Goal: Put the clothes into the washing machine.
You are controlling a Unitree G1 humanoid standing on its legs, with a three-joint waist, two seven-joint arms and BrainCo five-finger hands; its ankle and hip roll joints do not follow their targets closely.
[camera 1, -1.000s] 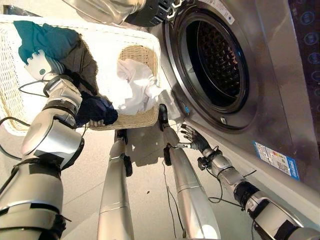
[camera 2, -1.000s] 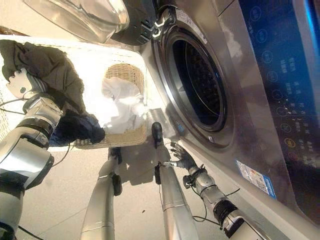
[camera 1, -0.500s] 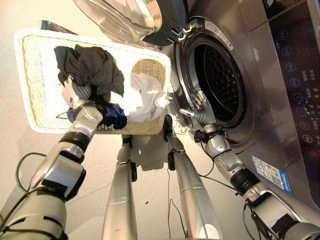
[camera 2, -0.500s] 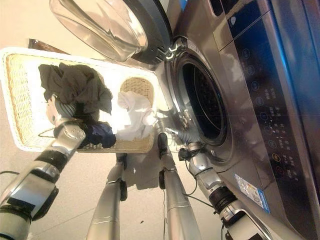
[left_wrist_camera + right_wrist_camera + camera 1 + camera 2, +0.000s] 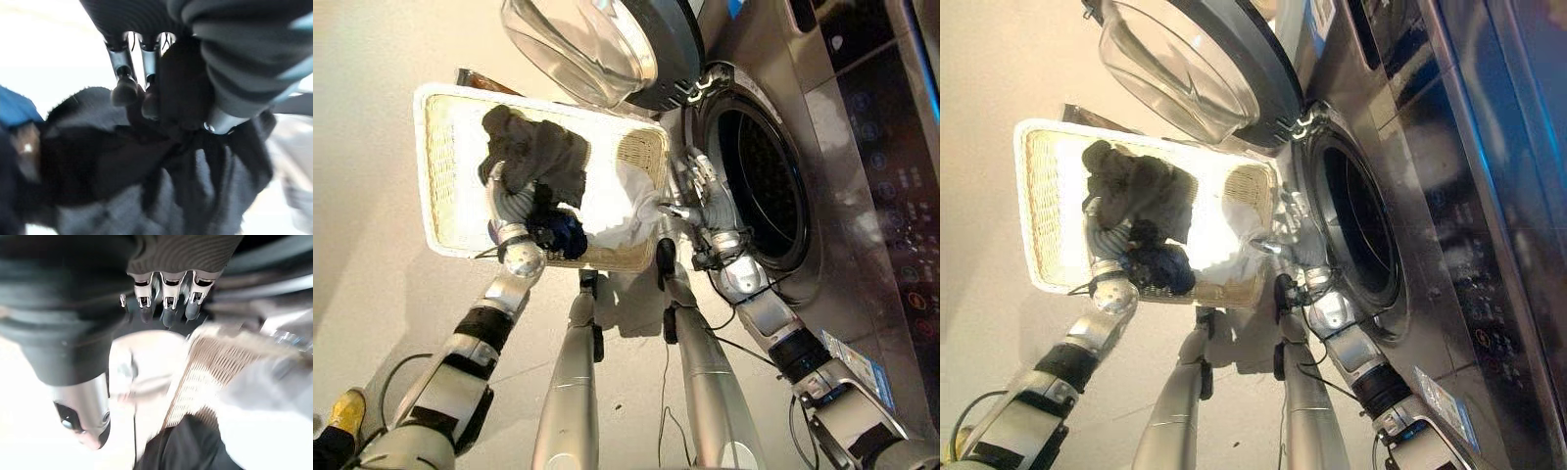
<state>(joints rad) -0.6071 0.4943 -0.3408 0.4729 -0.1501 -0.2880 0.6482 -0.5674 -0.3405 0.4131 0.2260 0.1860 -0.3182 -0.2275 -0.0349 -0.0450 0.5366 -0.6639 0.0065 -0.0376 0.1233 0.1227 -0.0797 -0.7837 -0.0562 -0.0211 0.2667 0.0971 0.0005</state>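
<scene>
A pale, smooth floor (image 5: 372, 196) is seen under bright light. A strong glare is cast across it, and soft shadows are thrown near the middle.

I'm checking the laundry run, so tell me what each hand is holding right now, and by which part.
The left hand reaches into the basket, fingers curled into a fold of the dark grey garment. The right hand, open by the washer's door opening, holds nothing.

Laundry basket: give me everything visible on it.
The laundry basket is a rectangular, pale woven wicker one with a lighter rim. It sits on the floor beside the washing machine, under its open door. It holds a dark grey garment, a navy one and a white one. The left hand reaches into it, at the grey garment.
</scene>
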